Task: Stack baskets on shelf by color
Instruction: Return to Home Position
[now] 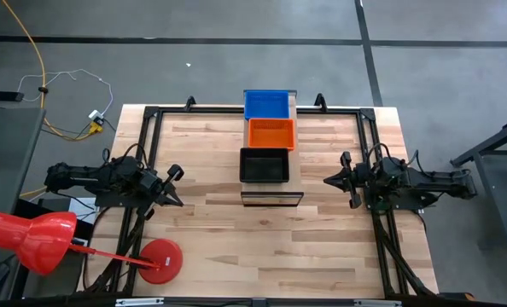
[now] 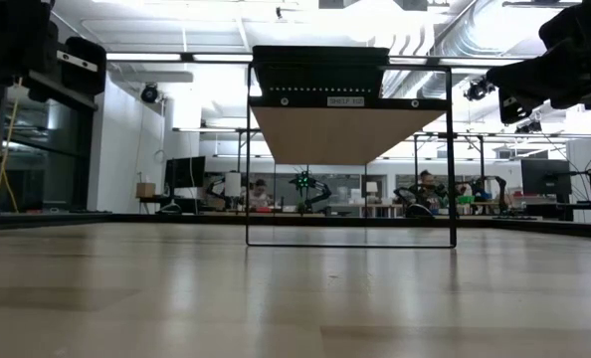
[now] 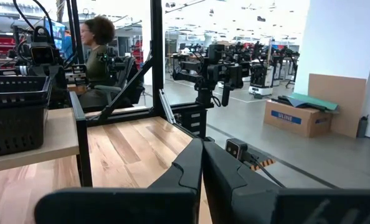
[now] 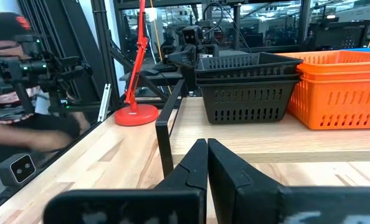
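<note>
On the shelf, black baskets, orange baskets, blue baskets, how many of each you cannot tell, left gripper, right gripper at the sides, fingers together, empty.

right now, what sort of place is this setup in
Probably a robotics lab or workshop. A row of other dark robot arm rigs stands on a grey concrete floor, a seated person at a desk works in the background, and pale exposed ceiling ducts run overhead.
</note>
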